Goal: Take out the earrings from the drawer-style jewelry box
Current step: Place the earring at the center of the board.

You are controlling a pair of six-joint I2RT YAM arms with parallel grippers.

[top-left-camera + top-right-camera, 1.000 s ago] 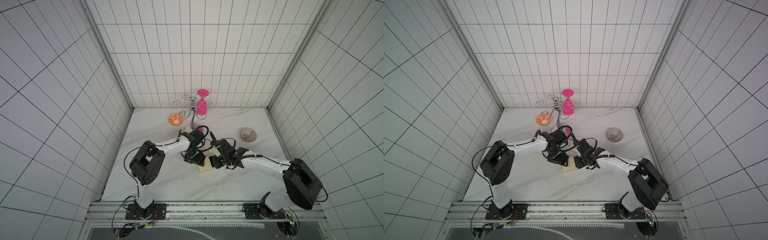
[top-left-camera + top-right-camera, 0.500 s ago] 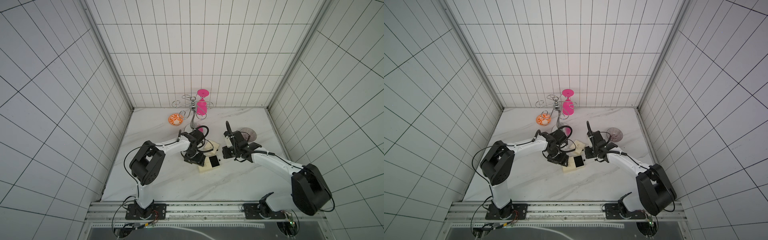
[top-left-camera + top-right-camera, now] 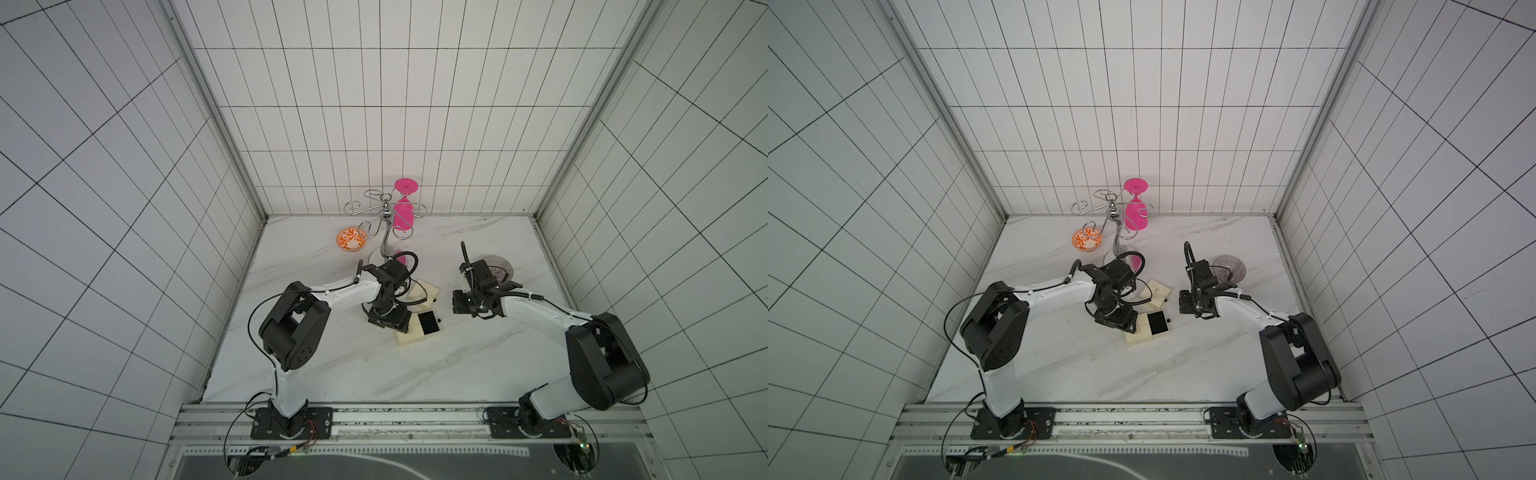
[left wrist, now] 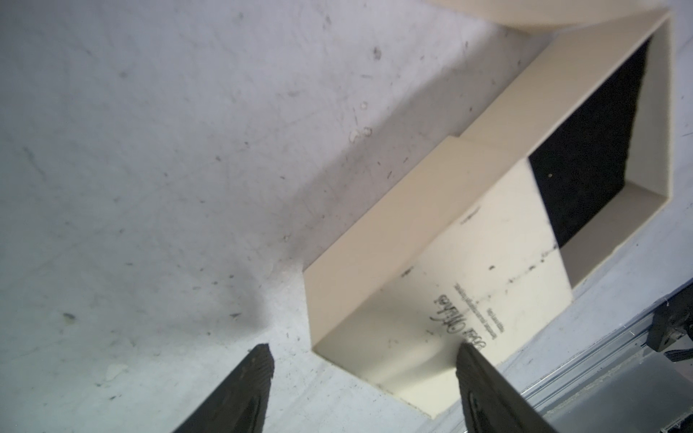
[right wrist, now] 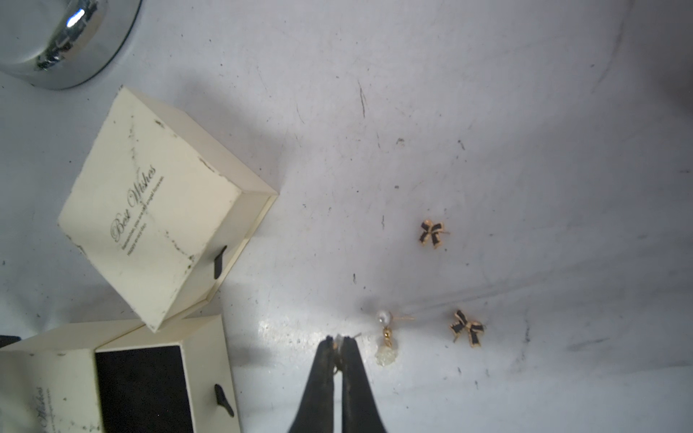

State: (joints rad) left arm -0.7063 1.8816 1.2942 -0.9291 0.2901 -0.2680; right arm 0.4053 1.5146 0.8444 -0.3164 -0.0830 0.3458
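Marble table [image 3: 353, 374] bears cream boxes [image 5: 157, 202], earrings [image 5: 432, 233], orange bowl [image 3: 350, 240], wire rack [image 3: 386, 214].

left fingers [image 4: 245, 390] apart, right fingers [image 5: 323, 378] together

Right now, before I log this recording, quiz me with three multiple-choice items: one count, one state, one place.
1. Cream boxes on the table: A one; B four; C two.
2. The drawer of the box nearer the robot is: A pulled out; B shut; C upside down.
3. The black bow earrings lie: A in that drawer; B on the bare table; C in an orange bowl.
Answers: C, the right wrist view shows two; A, its black lining is exposed; B, both bows rest on the table, apart from the boxes.
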